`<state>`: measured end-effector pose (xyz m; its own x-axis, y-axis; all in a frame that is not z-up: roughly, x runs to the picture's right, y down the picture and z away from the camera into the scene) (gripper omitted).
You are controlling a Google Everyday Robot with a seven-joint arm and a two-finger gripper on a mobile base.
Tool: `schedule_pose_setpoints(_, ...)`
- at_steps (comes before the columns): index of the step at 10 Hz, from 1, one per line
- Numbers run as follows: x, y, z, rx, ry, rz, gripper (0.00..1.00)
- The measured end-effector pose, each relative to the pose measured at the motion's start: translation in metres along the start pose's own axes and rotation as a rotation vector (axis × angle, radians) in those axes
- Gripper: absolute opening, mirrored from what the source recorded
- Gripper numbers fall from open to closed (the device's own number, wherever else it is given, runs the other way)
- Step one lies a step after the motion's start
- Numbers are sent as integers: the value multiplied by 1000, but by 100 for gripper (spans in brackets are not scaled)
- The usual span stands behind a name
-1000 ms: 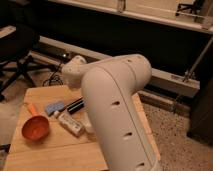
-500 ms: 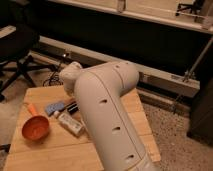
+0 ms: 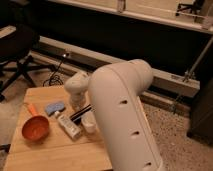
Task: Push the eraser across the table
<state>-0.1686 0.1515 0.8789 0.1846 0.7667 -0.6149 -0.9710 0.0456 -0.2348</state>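
The eraser [image 3: 80, 114], a narrow black striped block, lies at an angle near the middle of the light wooden table [image 3: 40, 155]. My big white arm [image 3: 122, 110] reaches over the table from the right and hides its right half. The gripper [image 3: 79, 102] hangs under the rounded wrist, just above and behind the eraser, and is largely hidden by the wrist and arm. A small white bottle [image 3: 67, 125] lies just left of the eraser.
A blue-grey flat pad [image 3: 54, 107] lies left of the wrist. An orange bowl with a handle [image 3: 35, 128] sits at the table's left. A white round object [image 3: 89, 122] sits right of the bottle. A black office chair [image 3: 17, 50] stands at the far left, and a long rail [image 3: 165, 80] runs behind the table.
The wrist has come lower and a little nearer, down toward the eraser and the bottle. The eraser has moved a little nearer, and the bottle has turned slightly.
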Motion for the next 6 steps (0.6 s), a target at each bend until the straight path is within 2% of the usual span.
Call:
schedule_pose_setpoints(1, 36, -5, -4, 5, 44, 41, 5)
schedule_pose_setpoints(2, 88, -16, -15, 22, 99, 107, 5)
schedule_pose_setpoints(3, 112, -23, -24, 31, 118, 145, 5)
schedule_pose_setpoints(4, 138, -30, -39, 43, 131, 195, 5)
schedule_pose_setpoints(5, 154, -36, -54, 55, 126, 240, 5)
schedule_pose_setpoints(6, 158, -42, -70, 60, 97, 289, 5)
